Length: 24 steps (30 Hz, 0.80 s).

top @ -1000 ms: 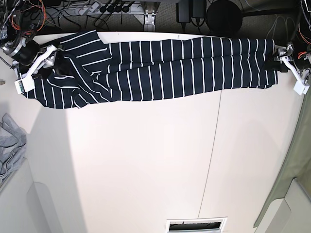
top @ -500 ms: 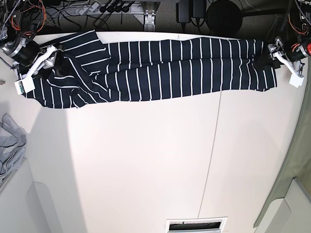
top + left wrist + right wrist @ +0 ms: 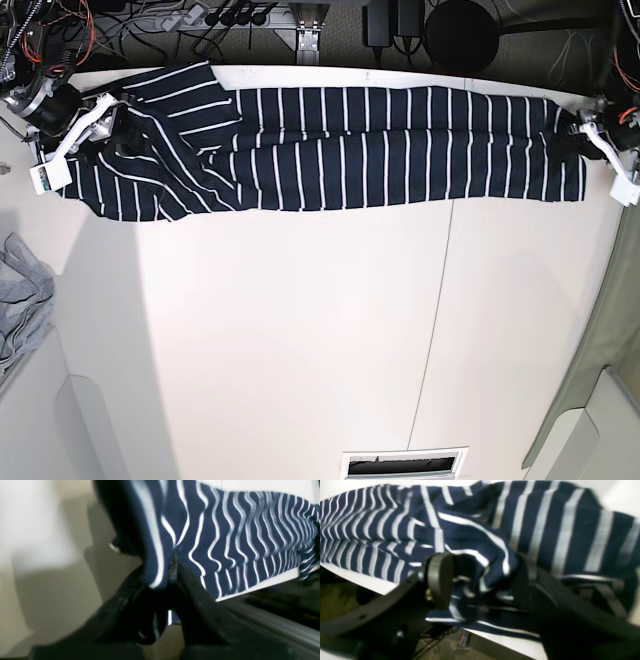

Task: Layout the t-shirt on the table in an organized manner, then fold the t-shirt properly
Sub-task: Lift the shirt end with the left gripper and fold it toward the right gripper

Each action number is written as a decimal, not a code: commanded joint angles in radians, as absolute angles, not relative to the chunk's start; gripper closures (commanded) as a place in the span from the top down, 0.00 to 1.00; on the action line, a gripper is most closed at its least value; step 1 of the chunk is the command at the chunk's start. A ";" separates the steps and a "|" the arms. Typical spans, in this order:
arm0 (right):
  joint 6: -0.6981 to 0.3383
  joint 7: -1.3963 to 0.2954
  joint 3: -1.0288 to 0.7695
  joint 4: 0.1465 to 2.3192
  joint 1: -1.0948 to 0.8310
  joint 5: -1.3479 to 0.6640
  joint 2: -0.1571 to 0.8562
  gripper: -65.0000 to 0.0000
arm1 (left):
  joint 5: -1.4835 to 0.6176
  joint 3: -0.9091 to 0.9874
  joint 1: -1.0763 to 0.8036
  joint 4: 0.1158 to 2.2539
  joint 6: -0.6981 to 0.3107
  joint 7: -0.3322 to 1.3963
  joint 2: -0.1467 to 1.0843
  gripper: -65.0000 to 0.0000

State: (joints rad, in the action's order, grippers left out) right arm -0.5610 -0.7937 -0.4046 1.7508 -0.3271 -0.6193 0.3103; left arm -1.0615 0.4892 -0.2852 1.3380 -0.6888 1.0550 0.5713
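The left (image 3: 572, 132) gripper pinches one end of the t-shirt (image 3: 340, 145); the right is open at the other end. The left one pulls it long across the table (image 3: 300, 330), likely to smooth it flat for folding.

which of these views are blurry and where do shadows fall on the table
Base view: sharp, the t-shirt crisp, edges bent by lens distortion, and a soft grey shadow band crosses the table at the left. Left wrist view: stripes smeared wavy by motion, the left gripper a dark blur shut on the cloth. Right wrist view: soft focus throughout, with the right gripper blurred around bunched fabric.
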 commanded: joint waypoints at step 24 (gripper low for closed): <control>-0.483 -0.707 -0.432 1.764 -0.309 -0.495 0.230 0.55 | -0.866 -0.030 -0.200 1.747 -0.698 0.950 0.256 0.52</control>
